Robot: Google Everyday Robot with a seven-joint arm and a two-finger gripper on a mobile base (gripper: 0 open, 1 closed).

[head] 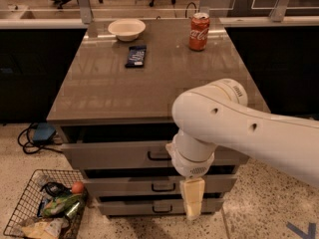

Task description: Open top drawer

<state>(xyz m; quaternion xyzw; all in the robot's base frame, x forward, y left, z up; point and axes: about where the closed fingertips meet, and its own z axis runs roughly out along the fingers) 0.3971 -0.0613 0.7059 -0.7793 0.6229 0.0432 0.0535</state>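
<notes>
Gripper (192,199) hangs nearest, pointing down before the lower drawers (124,187); whether it is open cannot be told. Top drawer (112,156), under the surface (99,91), appears barely out. Its handle (158,156) is ungrasped, so grasp and pull remain.

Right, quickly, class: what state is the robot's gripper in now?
Gripper: pointing down, just below and right of the handle of the top drawer; open or closed cannot be told.
</notes>
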